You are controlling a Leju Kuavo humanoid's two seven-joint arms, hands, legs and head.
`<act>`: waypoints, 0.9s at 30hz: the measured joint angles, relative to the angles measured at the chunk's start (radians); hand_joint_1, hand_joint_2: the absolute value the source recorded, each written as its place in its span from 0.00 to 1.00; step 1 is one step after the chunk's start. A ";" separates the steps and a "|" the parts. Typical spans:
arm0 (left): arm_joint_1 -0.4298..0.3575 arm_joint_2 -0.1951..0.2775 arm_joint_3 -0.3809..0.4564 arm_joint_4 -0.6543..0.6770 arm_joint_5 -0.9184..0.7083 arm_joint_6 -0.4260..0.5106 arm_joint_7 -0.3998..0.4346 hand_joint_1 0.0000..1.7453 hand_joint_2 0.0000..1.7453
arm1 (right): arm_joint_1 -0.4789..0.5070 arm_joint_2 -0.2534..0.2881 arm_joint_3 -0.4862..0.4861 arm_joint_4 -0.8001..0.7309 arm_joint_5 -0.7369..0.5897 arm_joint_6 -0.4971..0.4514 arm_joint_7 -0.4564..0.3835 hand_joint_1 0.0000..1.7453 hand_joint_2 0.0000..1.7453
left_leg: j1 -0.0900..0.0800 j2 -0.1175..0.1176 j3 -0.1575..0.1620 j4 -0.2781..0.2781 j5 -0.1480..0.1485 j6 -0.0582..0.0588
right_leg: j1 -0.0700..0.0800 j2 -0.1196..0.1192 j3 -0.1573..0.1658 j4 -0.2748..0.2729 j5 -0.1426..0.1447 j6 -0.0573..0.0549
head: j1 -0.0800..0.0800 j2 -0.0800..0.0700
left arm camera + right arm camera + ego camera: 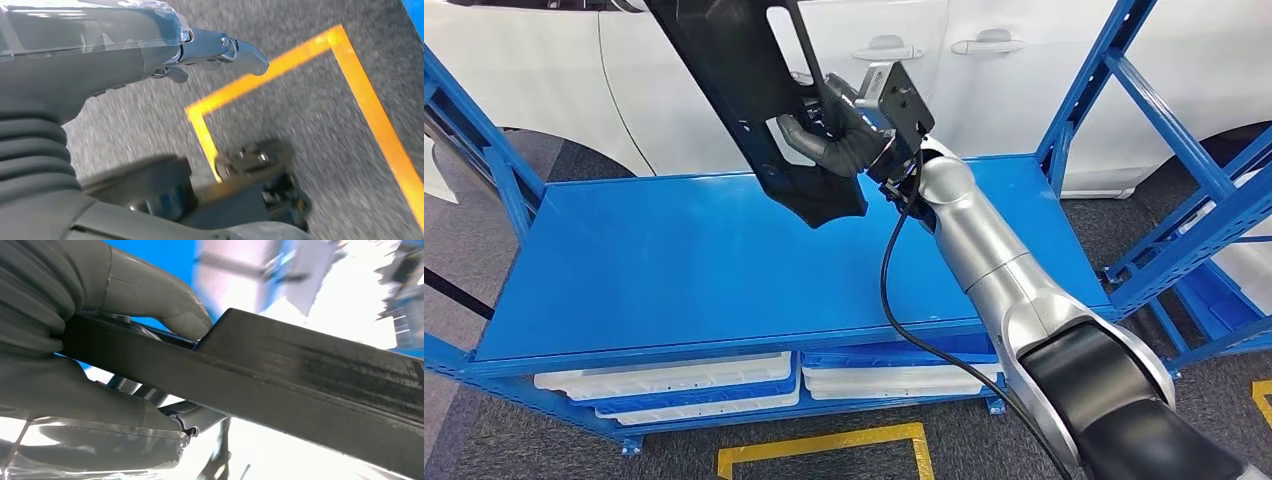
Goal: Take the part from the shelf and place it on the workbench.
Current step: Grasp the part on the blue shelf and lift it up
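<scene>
Part (754, 90) was gripped in the right hand (844, 125), lifted clear above the blue shelf (674, 270); left hand (100, 65) hung empty. Setting it on the workbench remained.

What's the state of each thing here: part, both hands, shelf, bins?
black part: held up off the shelf, tilted.
right hand: grips the part.
left hand: holds nothing, above the floor.
blue shelf: top deck bare.
white bins: stacked on the lower level.
</scene>
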 joint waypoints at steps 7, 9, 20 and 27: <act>-0.005 -0.002 0.034 0.000 0.025 -0.048 -0.012 0.00 1.00 | 0.045 -0.026 0.000 -0.165 -0.347 0.104 0.104 1.00 1.00 | -0.007 -0.004 -0.001 0.008 -0.010 -0.017 | 0.012 0.001 0.118 -0.279 0.130 -0.028 | 0.000 0.000; -0.004 -0.002 0.040 0.000 0.028 -0.043 -0.009 0.00 1.00 | 0.071 -0.035 0.009 -0.190 -0.393 0.110 0.109 1.00 1.00 | -0.007 -0.002 -0.002 0.011 -0.018 -0.027 | 0.006 0.001 0.122 -0.286 0.132 -0.036 | 0.000 0.000; 0.000 -0.001 0.059 0.000 0.036 0.045 -0.006 0.00 1.00 | 0.289 -0.109 0.095 -0.331 -0.416 0.057 -0.007 1.00 1.00 | 0.010 0.002 -0.020 0.037 -0.009 -0.048 | 0.001 -0.001 0.131 -0.282 0.123 -0.034 | 0.000 0.000; 0.003 -0.003 0.074 0.000 0.044 0.070 -0.003 0.00 1.00 | 0.470 -0.163 0.093 -0.511 -0.233 -0.058 -0.129 1.00 1.00 | 0.009 0.000 -0.001 -0.001 0.000 -0.007 | -0.002 -0.002 0.086 -0.177 0.052 0.003 | 0.000 0.000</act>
